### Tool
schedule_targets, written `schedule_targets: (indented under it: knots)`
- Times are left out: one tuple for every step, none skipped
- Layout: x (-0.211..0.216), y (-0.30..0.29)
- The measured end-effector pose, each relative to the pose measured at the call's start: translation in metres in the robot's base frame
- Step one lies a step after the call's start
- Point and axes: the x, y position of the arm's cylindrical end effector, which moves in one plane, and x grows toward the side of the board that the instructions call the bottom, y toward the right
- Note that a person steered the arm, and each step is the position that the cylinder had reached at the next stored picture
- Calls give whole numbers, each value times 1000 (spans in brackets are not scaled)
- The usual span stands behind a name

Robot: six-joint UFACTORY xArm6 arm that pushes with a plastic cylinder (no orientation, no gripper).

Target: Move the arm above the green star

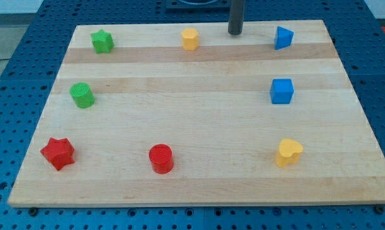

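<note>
The green star (102, 41) lies near the top left corner of the wooden board (198, 121). My tip (235, 33) stands at the board's top edge, far to the right of the star, between the yellow hexagon block (189, 39) and the blue block (283, 38) at the top right. The tip touches no block.
A green cylinder (82, 95) sits at the left edge. A red star (57, 153) and a red cylinder (161, 158) lie along the bottom. A blue cube (281, 91) is at the right, a yellow heart block (288, 153) at the bottom right.
</note>
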Motion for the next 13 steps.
schedule_targets:
  knots:
    - [12, -9]
    - [12, -9]
    - [13, -9]
    - [33, -9]
    - [82, -5]
    - [115, 42]
    - [115, 84]
    - [115, 98]
    - [115, 103]
    - [115, 138]
    - [112, 183]
    - [87, 205]
    - [53, 190]
